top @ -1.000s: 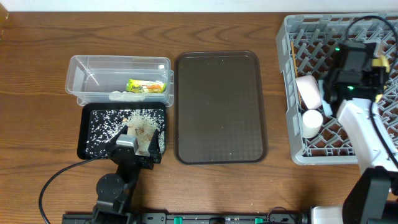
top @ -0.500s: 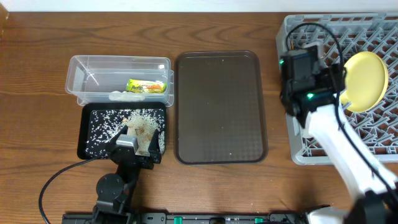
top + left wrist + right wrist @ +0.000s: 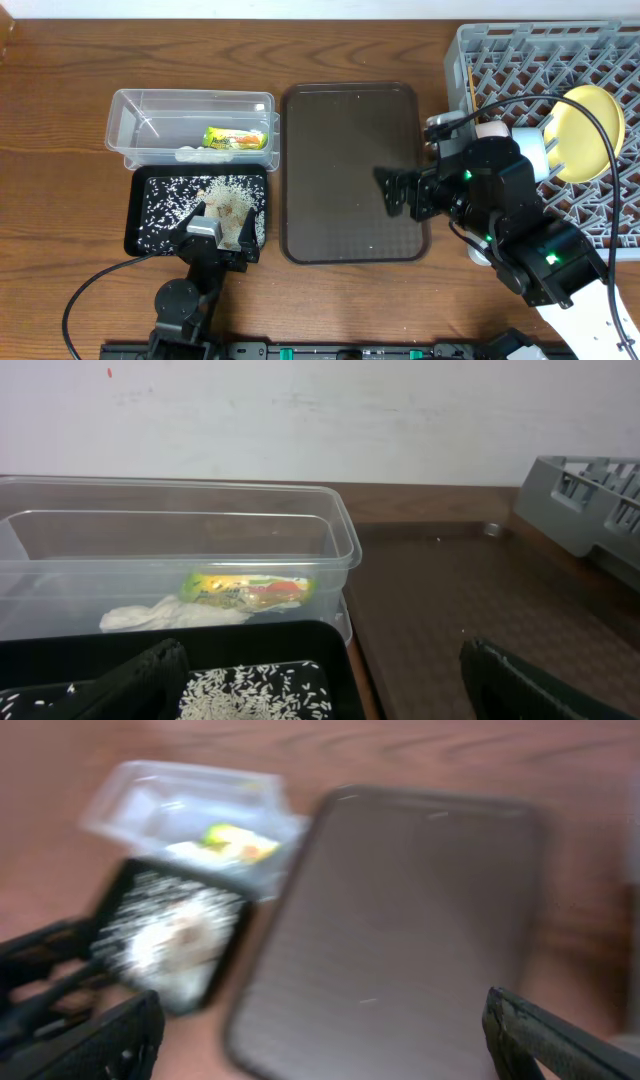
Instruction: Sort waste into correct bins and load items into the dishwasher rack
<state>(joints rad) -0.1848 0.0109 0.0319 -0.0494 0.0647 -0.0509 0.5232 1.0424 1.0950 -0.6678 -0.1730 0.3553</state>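
Observation:
The grey dishwasher rack (image 3: 520,50) fills the right side, with the yellow plate (image 3: 588,120) standing on edge in it. A pinkish-white bowl (image 3: 492,130) and thin chopsticks (image 3: 470,85) lie at its left side, partly behind my right arm. My right gripper (image 3: 392,192) hovers open and empty over the right edge of the brown serving tray (image 3: 340,170). The clear tub (image 3: 150,125) holds the snack wrapper (image 3: 235,138) and the white scrap (image 3: 195,153). Rice (image 3: 225,195) covers the black tray (image 3: 140,235). My left gripper (image 3: 320,695) stands open at that tray's near right corner, holding nothing.
The brown serving tray (image 3: 400,920) lies between the bins and the rack, and only a few crumbs show on it. Bare wooden table (image 3: 60,150) runs along the left, the back and the front. The rack's corner (image 3: 590,500) shows at the right of the left wrist view.
My right gripper has opened and swung left from the rack to the brown tray's right edge. The yellow plate now stands uncovered in the rack. The left arm has not moved.

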